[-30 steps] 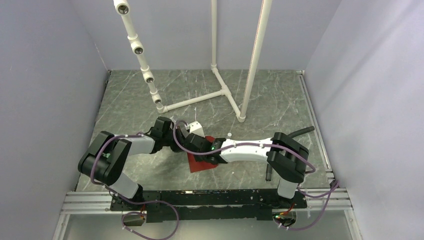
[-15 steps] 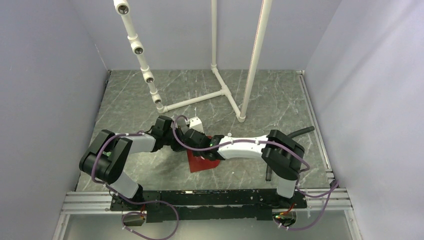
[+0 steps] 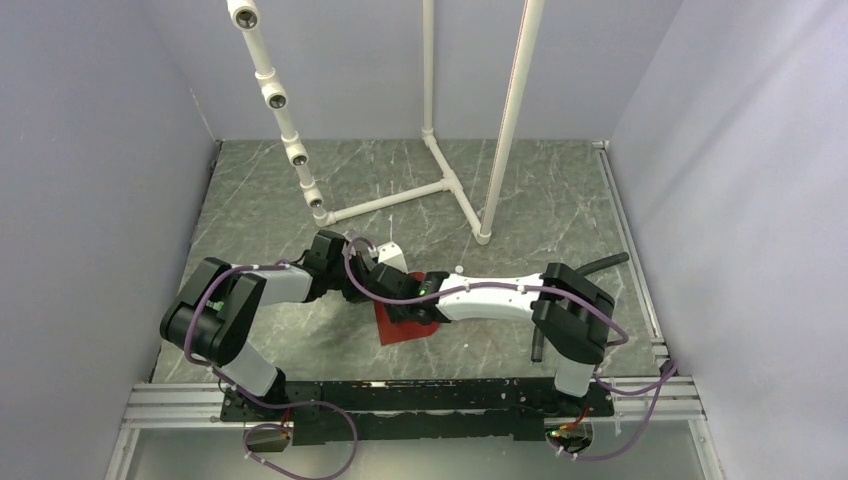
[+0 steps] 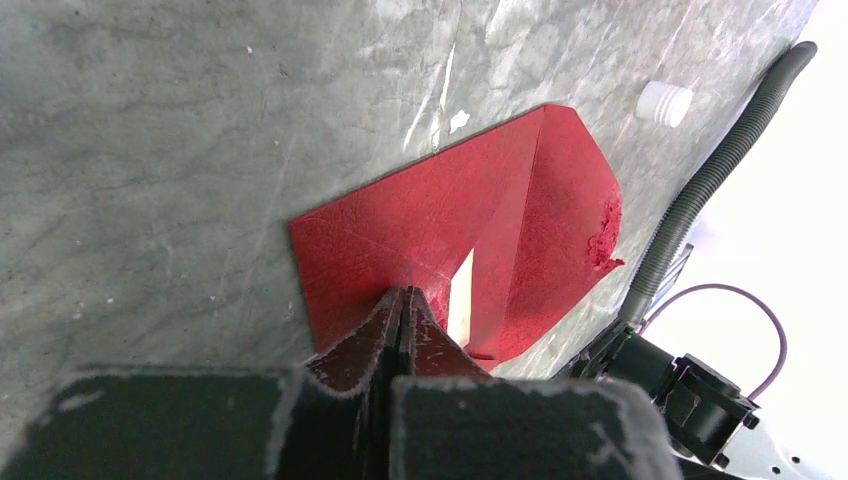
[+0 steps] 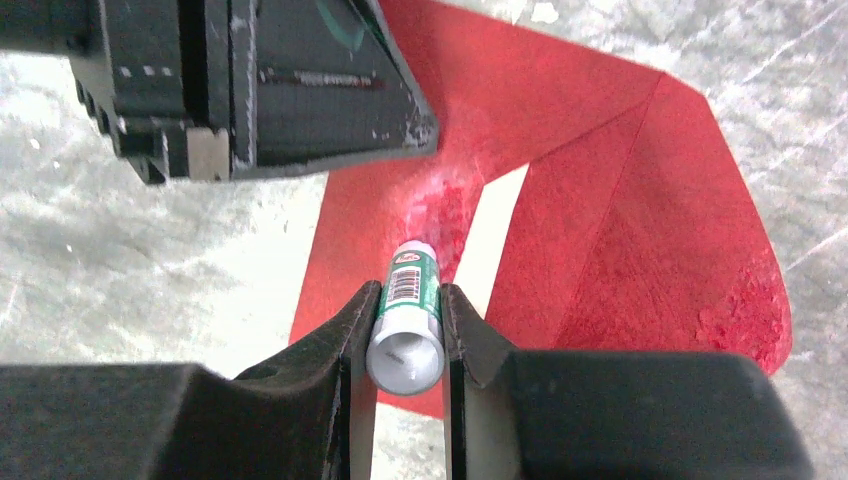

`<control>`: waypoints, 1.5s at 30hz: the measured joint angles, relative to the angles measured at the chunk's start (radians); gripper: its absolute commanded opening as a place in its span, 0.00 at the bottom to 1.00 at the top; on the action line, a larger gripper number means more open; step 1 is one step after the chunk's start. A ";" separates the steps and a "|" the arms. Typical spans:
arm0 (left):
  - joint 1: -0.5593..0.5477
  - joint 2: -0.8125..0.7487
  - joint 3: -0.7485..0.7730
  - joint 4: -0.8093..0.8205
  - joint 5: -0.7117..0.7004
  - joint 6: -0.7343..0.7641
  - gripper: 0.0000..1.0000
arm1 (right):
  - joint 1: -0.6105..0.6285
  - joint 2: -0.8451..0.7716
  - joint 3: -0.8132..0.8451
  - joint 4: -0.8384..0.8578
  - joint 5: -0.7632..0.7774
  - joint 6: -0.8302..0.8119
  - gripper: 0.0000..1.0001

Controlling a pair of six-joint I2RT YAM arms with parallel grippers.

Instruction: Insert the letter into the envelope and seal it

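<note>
The dark red envelope [image 3: 408,326] lies flat on the marble table, its pointed flap [image 4: 565,200] open. A pale strip of the letter [image 4: 461,293] shows in the envelope's mouth, also in the right wrist view [image 5: 497,232]. My left gripper [image 4: 404,296] is shut, its tips resting on the envelope's face [image 5: 640,230]; it also shows from the right wrist [image 5: 300,90]. My right gripper [image 5: 408,300] is shut on a green-and-white glue stick [image 5: 408,318], whose tip touches the envelope beside the letter strip. From above, both grippers meet over the envelope's far end [image 3: 395,285].
A small white cap [image 4: 664,103] lies on the table beyond the flap, also seen from above [image 3: 457,269]. A black corrugated hose [image 4: 720,170] runs along the right. A white PVC pipe frame [image 3: 440,180] stands at the back.
My right gripper with the glue stick has shifted slightly left and farther along the envelope. The left gripper and the envelope have barely moved.
</note>
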 measured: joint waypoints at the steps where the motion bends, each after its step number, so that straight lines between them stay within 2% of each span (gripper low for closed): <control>1: 0.000 0.001 0.000 0.000 0.000 0.000 0.03 | 0.001 -0.005 0.000 -0.017 -0.006 0.002 0.00; 12: 0.001 0.009 0.000 0.010 0.007 -0.016 0.02 | -0.023 0.012 0.042 -0.089 -0.038 -0.001 0.00; 25: 0.002 0.021 0.000 0.030 0.018 -0.024 0.02 | -0.050 0.099 0.124 -0.037 0.035 -0.028 0.00; 30: 0.002 0.021 0.000 0.029 0.016 -0.026 0.02 | -0.050 0.044 0.041 0.032 -0.004 -0.074 0.00; 33: 0.002 0.021 0.001 0.028 0.016 -0.026 0.02 | -0.055 0.007 -0.001 0.047 -0.079 -0.101 0.00; 39: 0.001 0.023 0.007 0.018 0.016 -0.026 0.03 | -0.056 0.002 0.005 0.024 -0.161 -0.117 0.00; 45: 0.001 0.023 0.007 0.017 0.016 -0.026 0.02 | -0.053 0.006 0.037 -0.063 -0.147 -0.113 0.00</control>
